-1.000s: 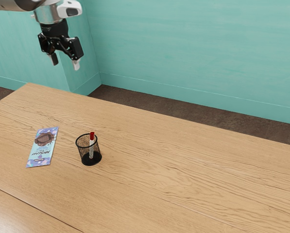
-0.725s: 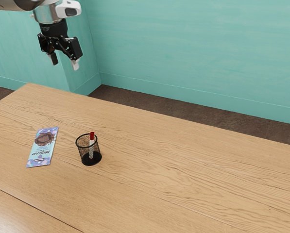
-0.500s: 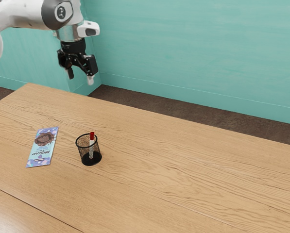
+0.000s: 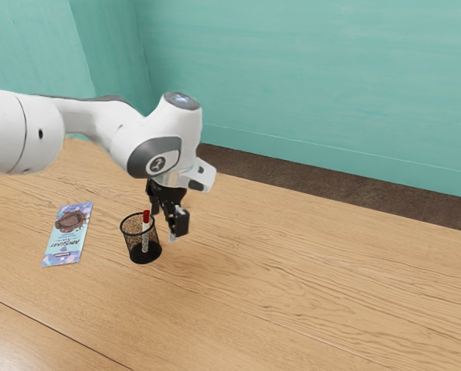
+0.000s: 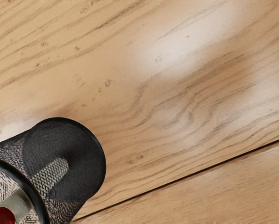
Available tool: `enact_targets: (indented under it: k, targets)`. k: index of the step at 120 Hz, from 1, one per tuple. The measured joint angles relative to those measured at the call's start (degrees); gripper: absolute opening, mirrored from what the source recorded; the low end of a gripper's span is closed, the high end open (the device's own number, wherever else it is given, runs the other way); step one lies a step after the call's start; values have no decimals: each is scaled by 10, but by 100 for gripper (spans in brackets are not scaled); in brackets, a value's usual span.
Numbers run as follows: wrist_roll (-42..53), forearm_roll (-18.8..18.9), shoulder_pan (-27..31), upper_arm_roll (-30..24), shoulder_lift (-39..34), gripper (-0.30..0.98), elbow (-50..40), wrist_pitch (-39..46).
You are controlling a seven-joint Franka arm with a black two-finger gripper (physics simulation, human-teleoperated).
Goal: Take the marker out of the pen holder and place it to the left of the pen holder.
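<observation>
Standing before teal walls, the wooden table bears the pen holder.

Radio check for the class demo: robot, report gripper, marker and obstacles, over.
Gripper open, near the pen holder. Marker standing inside, red end up. Flat printed packet toward the exterior view's left, not blocking the marker.
</observation>
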Motion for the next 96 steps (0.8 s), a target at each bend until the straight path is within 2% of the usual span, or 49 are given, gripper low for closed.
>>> enact_targets:
  k: [21,42,72,96]
  targets:
    - [6,60,1,9,-41,69,-44,52]
    - [11,84,9,32,-78,69,-88,77]
    - [15,81,20,38,-57,69,-101,120]
    - [17,47,31,50,-43,61,-94,149]
